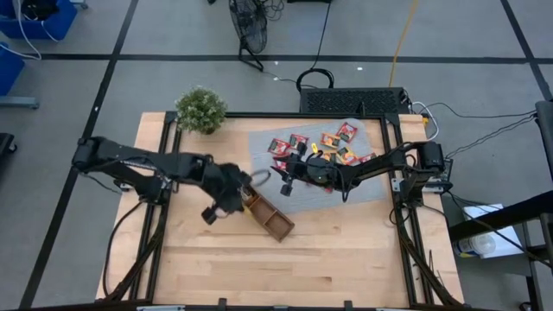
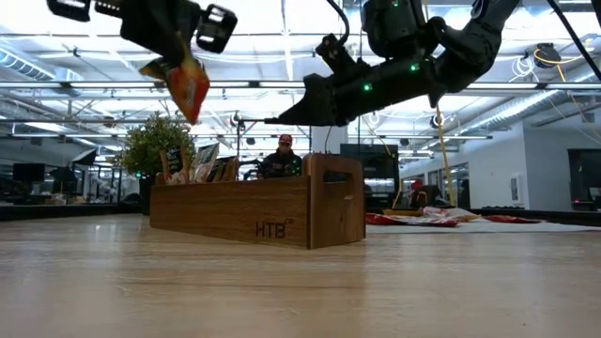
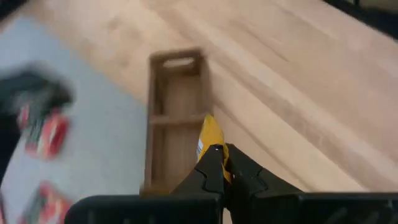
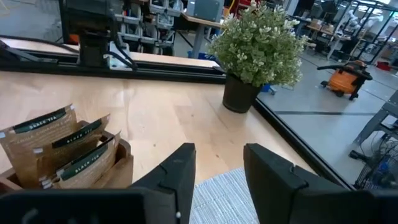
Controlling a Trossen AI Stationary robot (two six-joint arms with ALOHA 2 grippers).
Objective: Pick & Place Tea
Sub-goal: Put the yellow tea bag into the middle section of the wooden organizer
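The left gripper (image 3: 219,163), shut on one orange sachet (image 3: 210,135), hangs over the wooden tray (image 1: 266,215) near the table's middle, whose far compartment holds three brown packets (image 4: 59,148) seen by the right wrist and low cameras, while the open, empty right gripper (image 4: 217,177) hovers over the grey mat (image 1: 367,186), where perhaps eight sachets (image 1: 346,132) lie.

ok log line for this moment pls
left claw: shut on orange foil tea sachet, above brown wooden tray | right claw: open, empty, over grey mat
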